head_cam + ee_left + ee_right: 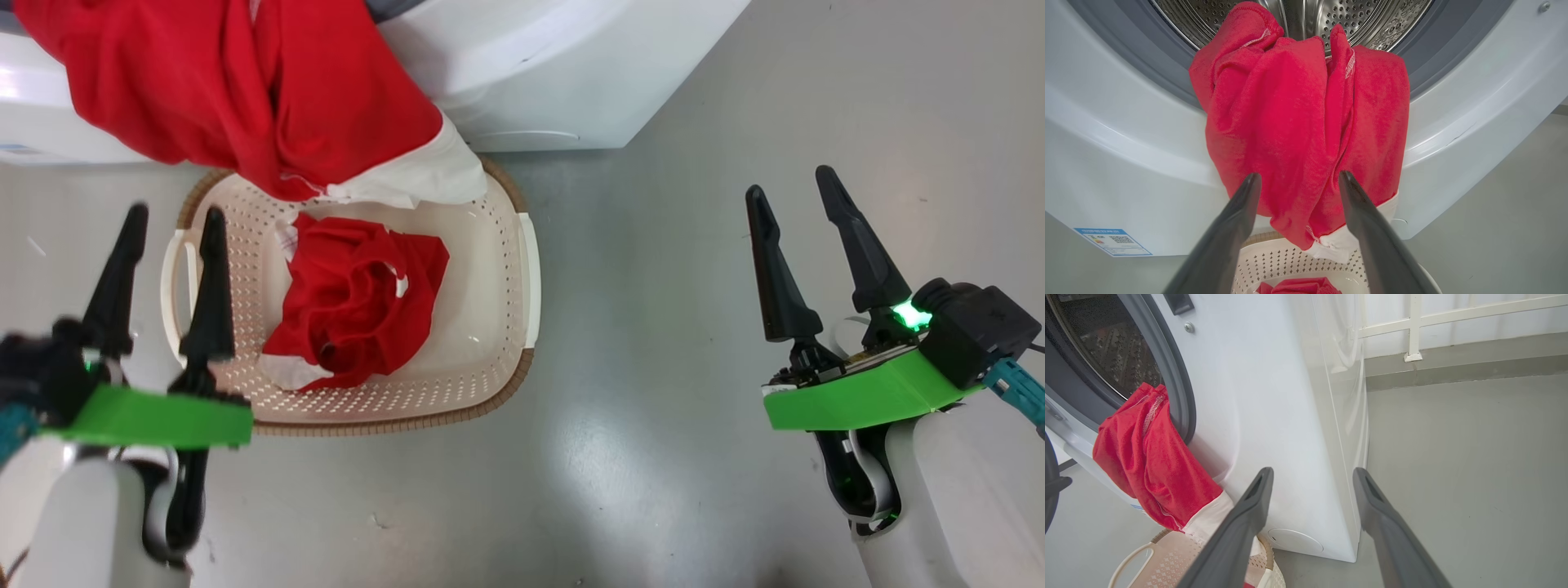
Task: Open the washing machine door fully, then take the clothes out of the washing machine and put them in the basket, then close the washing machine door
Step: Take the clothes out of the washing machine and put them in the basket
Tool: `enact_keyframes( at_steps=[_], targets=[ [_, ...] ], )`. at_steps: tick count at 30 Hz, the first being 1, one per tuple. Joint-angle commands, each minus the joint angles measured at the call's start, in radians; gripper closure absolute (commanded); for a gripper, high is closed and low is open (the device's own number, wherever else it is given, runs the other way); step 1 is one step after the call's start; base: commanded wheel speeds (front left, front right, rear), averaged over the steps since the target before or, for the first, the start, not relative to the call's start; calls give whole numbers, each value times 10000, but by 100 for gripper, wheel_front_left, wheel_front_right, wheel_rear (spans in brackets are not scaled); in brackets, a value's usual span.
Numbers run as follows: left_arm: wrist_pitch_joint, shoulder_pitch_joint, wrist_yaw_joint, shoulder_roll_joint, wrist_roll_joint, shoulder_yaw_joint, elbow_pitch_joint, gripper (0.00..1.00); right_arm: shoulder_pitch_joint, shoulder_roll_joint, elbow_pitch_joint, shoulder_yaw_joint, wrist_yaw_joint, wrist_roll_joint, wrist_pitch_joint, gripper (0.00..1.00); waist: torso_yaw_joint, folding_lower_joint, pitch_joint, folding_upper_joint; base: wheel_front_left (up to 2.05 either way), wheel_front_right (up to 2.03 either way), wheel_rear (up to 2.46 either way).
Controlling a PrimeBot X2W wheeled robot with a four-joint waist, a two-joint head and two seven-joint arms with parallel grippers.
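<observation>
Both pairs of jaws stand wide apart and empty. In the head view the left jaws sit at nine o'clock, just beside the nine o'clock handle of the basket [522,269], and the right jaws sit at three o'clock over bare floor [694,367], well apart from the laundry.

Straight ahead of the left jaws, in the left wrist view, a red garment [1298,122] spills over the grey gasket [1167,73] from the steel drum [1372,16]. It hangs down the white front of the washing machine [571,73]. Its white hem reaches the twelve o'clock rim of the basket, which stands on the floor against the machine's foot. A second red garment [351,302] lies crumpled on the basket's floor.

The hanging piece looks light, limp and not at all fragile. It will likely fold, stretch and trail rather than lift as one body, and thin single layers could slip from narrow fingers. How much of it lies inside the drum cannot be told.

The best hold is probably the thick vertical bunch of folds at mid-drape, between the left jaws as that wrist sees them, rather than the loose hem at six o'clock. A pull outward and down should clear the gasket, where the cloth might drag or catch.
</observation>
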Motion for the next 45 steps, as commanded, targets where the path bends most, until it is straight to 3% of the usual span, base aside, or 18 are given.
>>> enact_keyframes(
  at_steps=[1, 13, 22, 29, 36, 45],
  targets=[
    [-49, 575, -55, 209, 121, 465, -532, 0, 300, 40, -200, 212, 62, -76, -63, 0, -16, 0, -83, -1, 0, 0, 0],
    [-49, 2146, -55, -197, 171, 1219, -2128, 0, 514, 40, -160, 212, 62, -97, -63, 0, -86, 0, -352, -1, 0, 0, 0],
    [-49, 2172, -55, -233, 22, 1242, -2141, 0, 584, 40, -160, 202, 62, -98, -63, 0, -56, 0, -400, -1, 0, 0, 0],
    [-49, 1403, -56, 34, -52, 896, -1693, 0, 552, 40, -168, 168, 62, -95, -63, 0, 46, 0, -293, -1, 0, 0, 0],
    [-49, -152, -56, 543, -100, 349, -620, 0, 421, 40, -114, 186, 62, -116, -63, 0, 103, 0, -213, -1, 0, 0, 0],
    [178, -2243, -56, 758, -132, -362, 1024, 0, 366, 40, -130, 225, 62, -52, -63, 0, 53, 0, -118, -1, 0, 0, 0]
  ],
)
